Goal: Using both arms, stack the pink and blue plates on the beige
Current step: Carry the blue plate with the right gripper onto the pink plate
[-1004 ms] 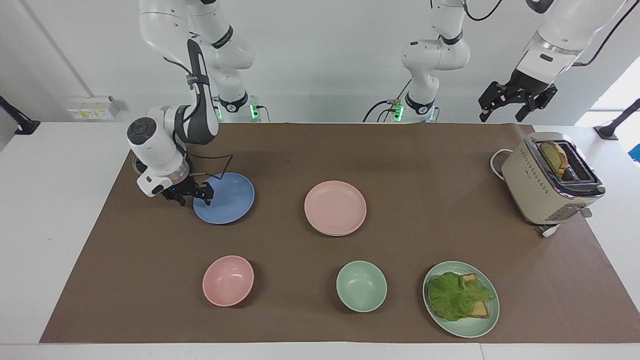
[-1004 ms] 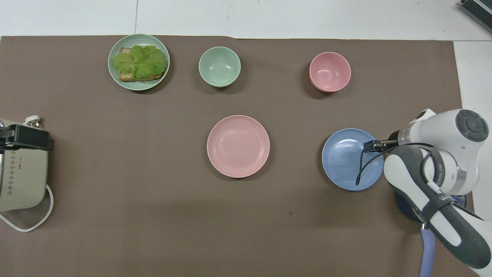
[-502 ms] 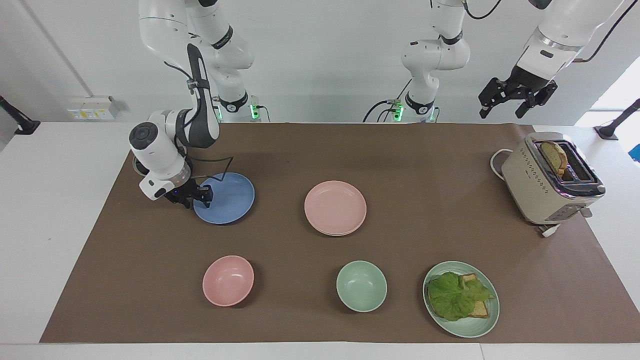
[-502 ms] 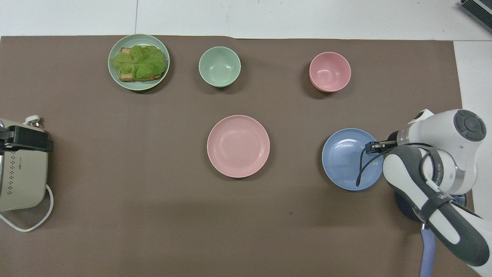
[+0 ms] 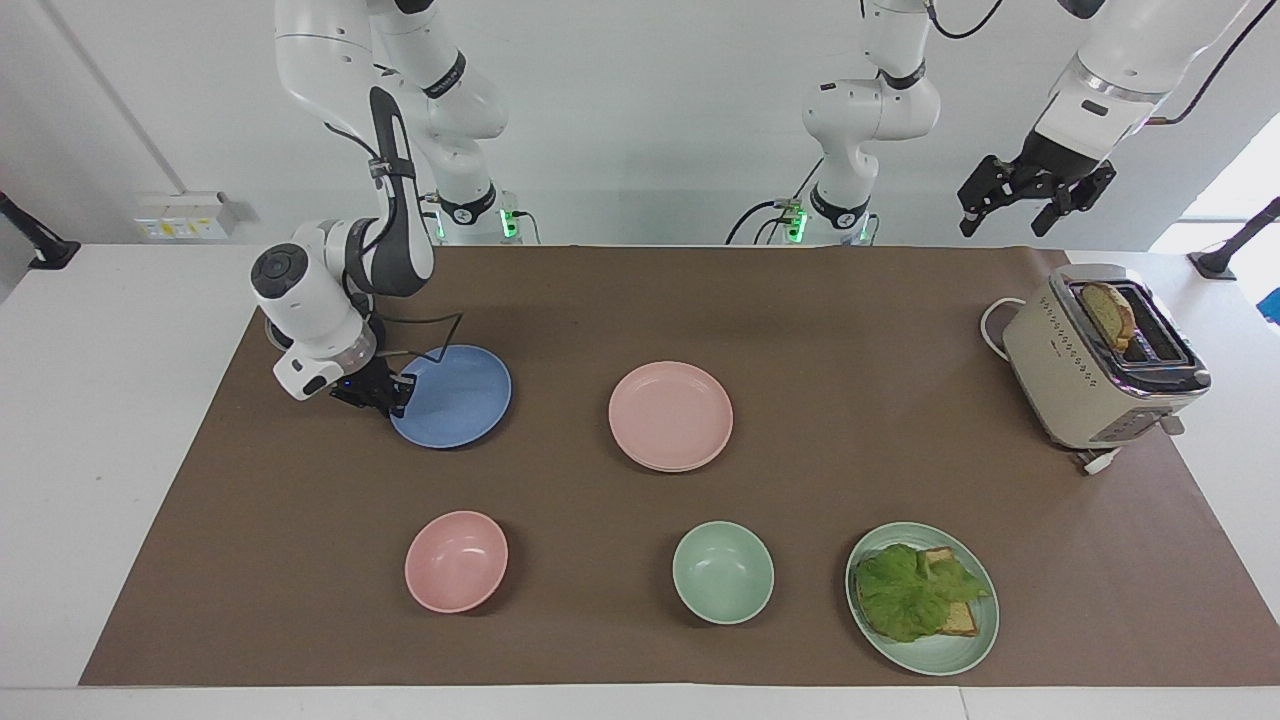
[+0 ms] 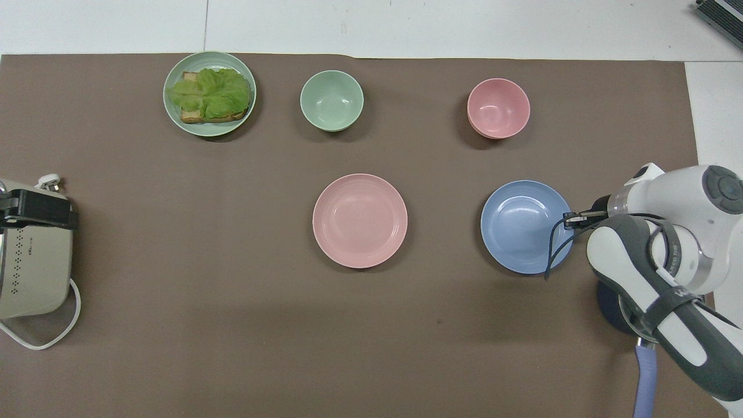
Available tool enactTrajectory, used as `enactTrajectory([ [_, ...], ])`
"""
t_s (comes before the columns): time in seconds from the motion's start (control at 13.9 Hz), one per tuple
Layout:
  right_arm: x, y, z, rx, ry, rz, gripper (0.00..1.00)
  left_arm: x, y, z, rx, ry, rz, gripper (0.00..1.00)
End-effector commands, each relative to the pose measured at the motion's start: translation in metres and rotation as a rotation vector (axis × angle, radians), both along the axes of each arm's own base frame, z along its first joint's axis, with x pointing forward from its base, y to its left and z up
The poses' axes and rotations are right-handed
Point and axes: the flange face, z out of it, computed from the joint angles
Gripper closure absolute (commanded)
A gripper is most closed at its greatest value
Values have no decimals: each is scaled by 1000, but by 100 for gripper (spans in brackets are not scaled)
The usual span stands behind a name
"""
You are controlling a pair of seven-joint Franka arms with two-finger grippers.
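Right gripper [image 5: 392, 392] fingers clamped on blue plate [image 5: 452, 396] rim; left gripper [image 5: 1035, 193], fingers apart, hangs high above toaster [image 5: 1100, 360].

toaster [image 6: 32, 255] cut off by overhead view's edge, left gripper [image 6: 35, 210] covers its top there. right arm's wrist hides the blue plate [image 5: 452, 396] rim at the grip. no beige plate visible in either view.

Facing camera: high, across the bench [image 5: 90, 400], looking at the arm bases, wide. Overhead camera: above the robots' end, steeply down. Both cover the brown mat [image 6: 232, 325], half-turn apart.
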Motion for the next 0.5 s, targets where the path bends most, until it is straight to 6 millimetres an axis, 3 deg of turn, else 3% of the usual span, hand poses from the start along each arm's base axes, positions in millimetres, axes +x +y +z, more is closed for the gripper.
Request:
enactTrajectory([
  [0.0,-1,-3,22,17,-1,49,100,-5,4,5,6,-1,-2,0],
  [0.14,0,7,44,32,-23,54,100,-5,4,4,6,1,-3,0],
  [0.43,13,48,86,119,-48,39,100,-5,4,4,6,1,-2,0],
])
